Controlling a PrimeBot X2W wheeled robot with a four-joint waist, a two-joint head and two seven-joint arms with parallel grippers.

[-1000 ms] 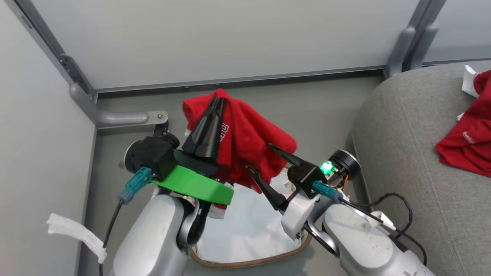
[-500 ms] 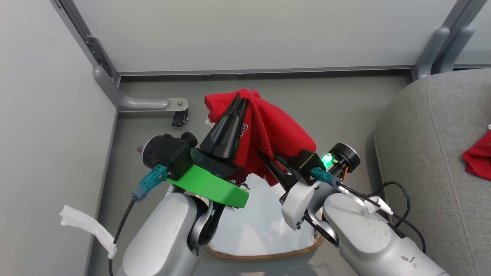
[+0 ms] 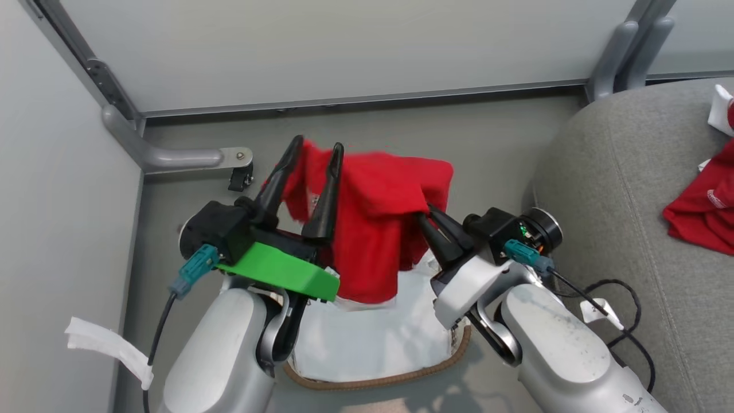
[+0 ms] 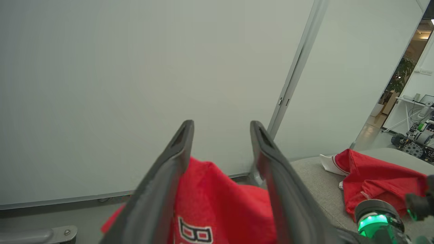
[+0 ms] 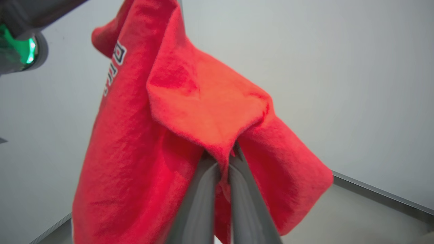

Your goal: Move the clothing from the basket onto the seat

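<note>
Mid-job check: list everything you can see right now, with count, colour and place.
held garment: one, red with white lettering, hanging above the basket
clothing heap: one, red with white trim, lying on the sofa at far right
basket: one, brown woven rim with a white liner, on the floor between the arms
sofa: one, grey, right side
frame foot: one, grey metal, on the floor by the left wall
white strip: one, lower left
black cable: one, beside the right forearm
left end effector: open, cloth between its spread fingers, green mount behind
right end effector: shut on the held garment
</note>
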